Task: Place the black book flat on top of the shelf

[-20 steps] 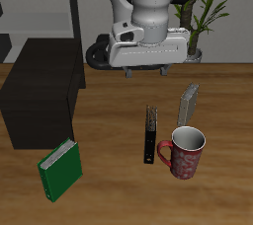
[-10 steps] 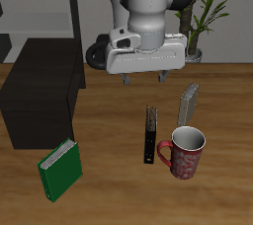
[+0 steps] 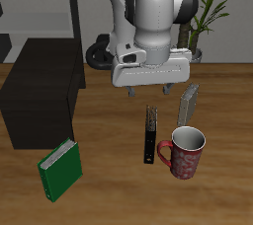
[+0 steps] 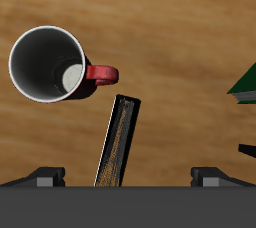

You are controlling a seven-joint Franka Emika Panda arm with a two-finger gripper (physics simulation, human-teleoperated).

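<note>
The thin black rectangular book (image 3: 150,135) (image 4: 118,142) stands upright on its edge on the wooden table, pale pages showing from above. The large low matte black box-shaped shelf (image 3: 40,91) stands well apart, its flat top bare.

Wooden table (image 3: 109,185): books, mug (image 3: 184,153), shelf (image 3: 40,91)

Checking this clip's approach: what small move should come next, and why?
Probably lower straight down. The open end effector hangs above the upright black book, which the wrist view shows between its fingertips, not yet gripped. The mug stands close beside it.
</note>
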